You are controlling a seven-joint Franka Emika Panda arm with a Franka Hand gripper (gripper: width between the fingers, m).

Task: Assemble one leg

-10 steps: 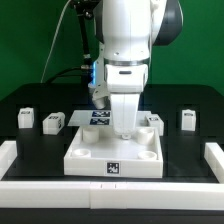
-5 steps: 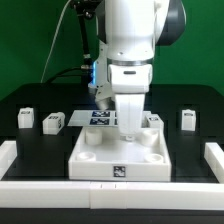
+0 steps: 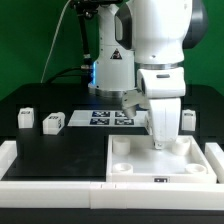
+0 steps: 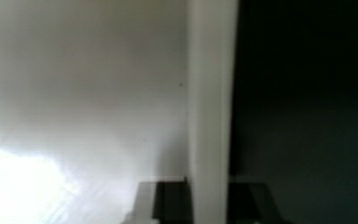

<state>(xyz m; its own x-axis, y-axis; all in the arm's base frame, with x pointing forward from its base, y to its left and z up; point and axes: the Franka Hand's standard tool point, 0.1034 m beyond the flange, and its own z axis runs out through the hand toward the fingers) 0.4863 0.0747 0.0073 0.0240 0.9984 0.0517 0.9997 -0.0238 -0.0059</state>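
The large white square tray-like piece (image 3: pixel 160 165) with corner sockets lies at the front on the exterior view's right. My gripper (image 3: pixel 160 142) points down and is shut on its far wall. In the wrist view that wall (image 4: pixel 208 100) runs as a white strip between my two dark fingers (image 4: pixel 167 203), and my gripper (image 4: pixel 208 203) closes on it. Two small white legs with tags stand on the exterior view's left (image 3: pixel 26 118) (image 3: pixel 53 122). A third leg (image 3: pixel 188 119) stands at the right, just behind my gripper.
The marker board (image 3: pixel 108 117) lies at the back middle. A low white rail borders the black table at the left (image 3: pixel 12 158), front (image 3: pixel 60 186) and right (image 3: pixel 215 155). The tray-like piece is close to the right rail.
The arm has moved to the exterior view's right and the tray-like piece has slid with it from the front middle to the front right corner. The legs on the left have not moved.
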